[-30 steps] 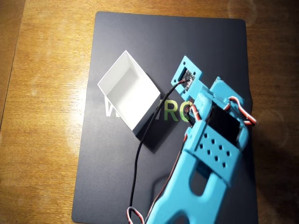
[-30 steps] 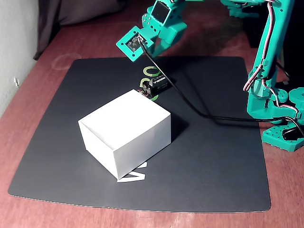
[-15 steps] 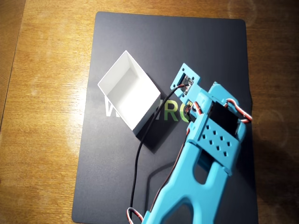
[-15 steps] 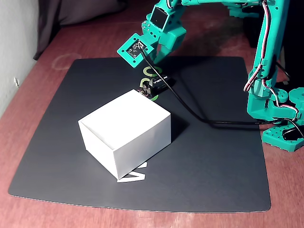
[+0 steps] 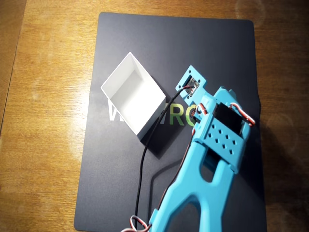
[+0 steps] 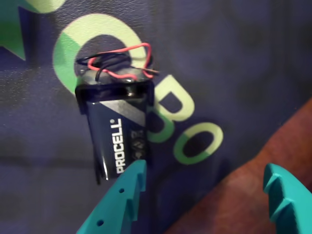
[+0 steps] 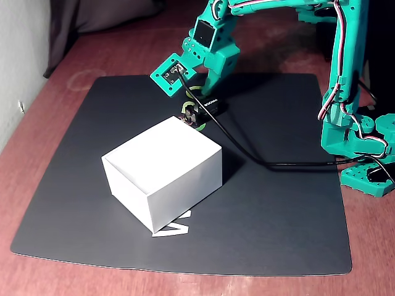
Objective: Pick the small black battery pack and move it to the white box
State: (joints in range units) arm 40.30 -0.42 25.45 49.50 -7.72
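end effector (image 6: 204, 192) spread wide, one finger at the battery pack's (image 6: 119, 131) edge, gripping nothing.

My arm reaches from 6 o'clock toward 12 in the overhead view, wrist pitched steeply down. My fingers (image 6: 200, 192) are spread wide and grip nothing: one enters the wrist view at 7 o'clock, the other at 4 o'clock
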